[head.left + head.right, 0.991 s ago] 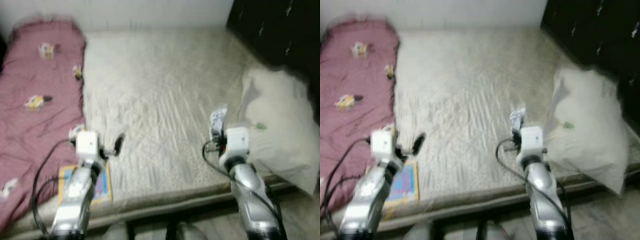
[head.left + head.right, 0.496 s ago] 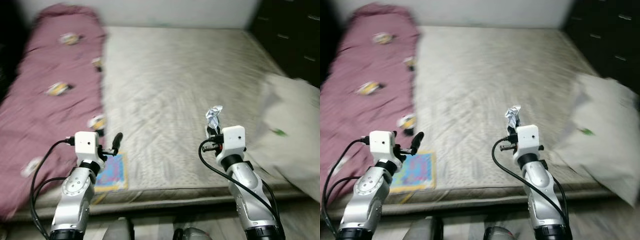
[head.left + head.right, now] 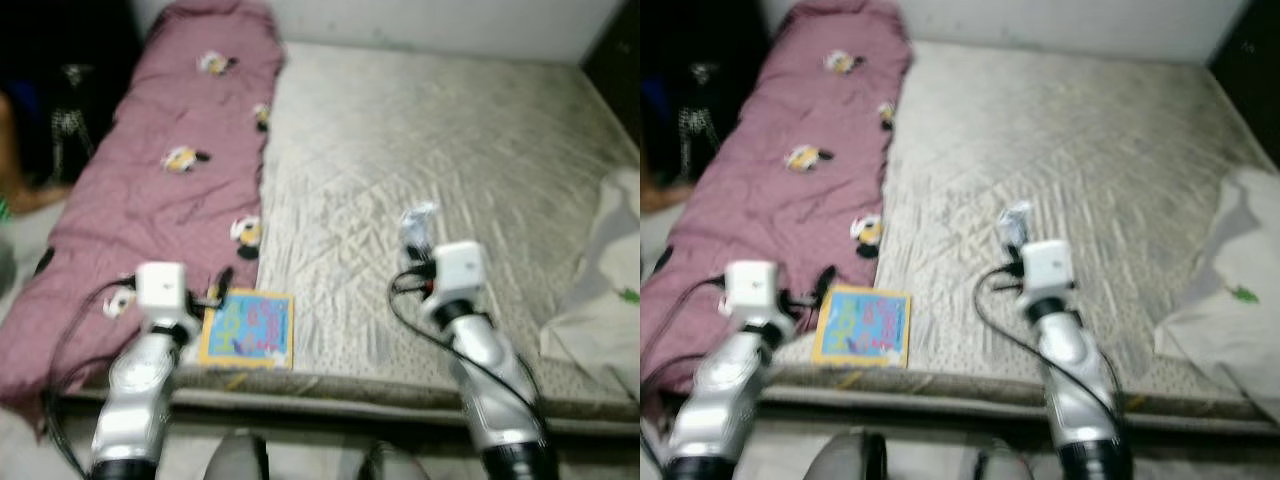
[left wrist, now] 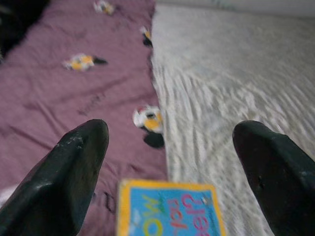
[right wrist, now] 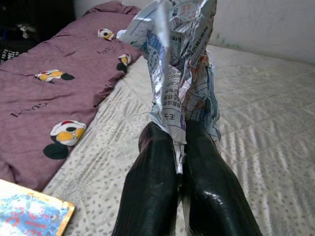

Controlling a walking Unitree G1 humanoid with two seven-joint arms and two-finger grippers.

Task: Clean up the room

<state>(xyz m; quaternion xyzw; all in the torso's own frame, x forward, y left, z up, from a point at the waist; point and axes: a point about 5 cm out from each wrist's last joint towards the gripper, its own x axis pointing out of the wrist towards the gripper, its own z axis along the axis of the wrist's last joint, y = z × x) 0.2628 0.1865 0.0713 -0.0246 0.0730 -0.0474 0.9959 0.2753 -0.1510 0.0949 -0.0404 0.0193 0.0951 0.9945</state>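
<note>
Overhead, the head views were blurred, but the layout was readable: a wide bed (image 3: 450,150) with a pale quilted cover, and along the robot's left side of it a maroon blanket (image 3: 170,190) printed with small cartoon mouse figures.

The right hand (image 5: 178,162) was raised over the near part of the bed, its two black fingers pressed together on a crumpled piece of printed wrapper (image 5: 179,64), silvery with small text, which stood up out of the fingertips. In the left eye view the wrapper (image 3: 415,225) showed just beyond the right wrist's white camera block.

The left hand (image 4: 172,147) hovered over the near edge of the bed with its fingers (image 4: 74,167) spread wide apart and nothing between them. Just beside it, flat on the bed near the edge and touching the blanket's border, lay a colourful children's book (image 3: 247,328) with a yellow rim and blue cover.

At the robot's right, what looked like a white pillow (image 3: 605,290) with a small green mark lay at the bed's near corner.
</note>
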